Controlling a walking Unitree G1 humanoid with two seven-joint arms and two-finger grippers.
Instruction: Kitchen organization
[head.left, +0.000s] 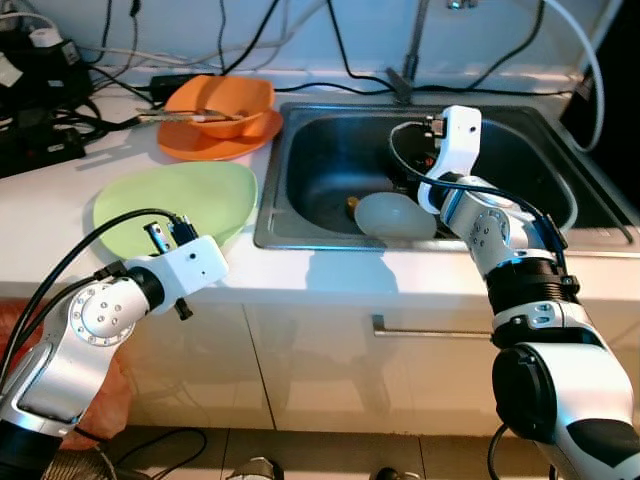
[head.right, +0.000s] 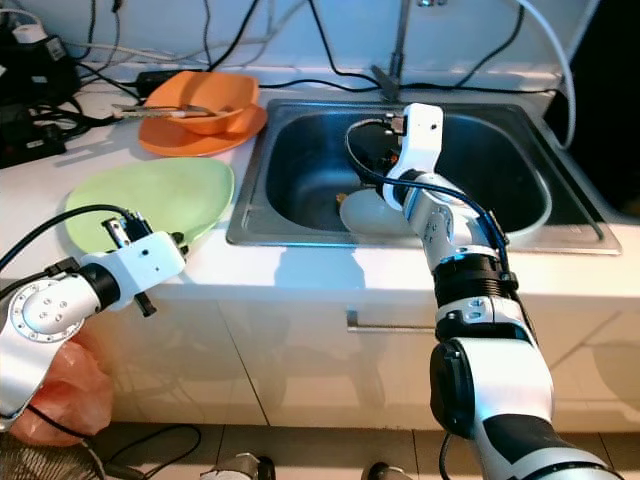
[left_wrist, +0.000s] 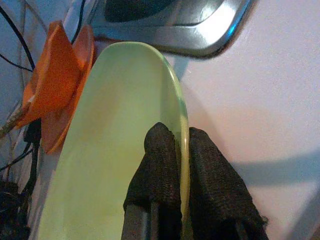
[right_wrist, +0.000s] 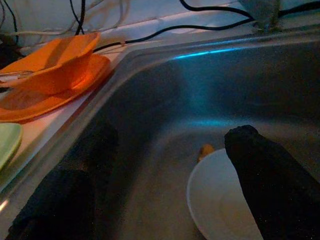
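A pale green plate (head.left: 190, 195) lies on the white counter left of the sink. My left gripper (left_wrist: 182, 134) is shut on the plate's near rim, one finger (left_wrist: 157, 160) on the inside and the other outside. In the steel sink (head.left: 300, 140) lies a white plate (right_wrist: 215, 200) on the sink floor. My right gripper (right_wrist: 172, 145) hangs open over the sink, well above the white plate, and its fingers (right_wrist: 265, 170) stand wide apart with nothing between them. A small orange-yellow thing (right_wrist: 205, 150) rests beside the white plate.
An orange bowl (head.left: 222, 98) holding utensils sits on an orange plate (head.left: 215, 142) at the back of the counter. The faucet (head.left: 405, 75) rises behind the sink. Black power strips (head.left: 40, 140) and cables crowd the far left. Cabinet fronts with a handle (head.left: 425, 330) lie below.
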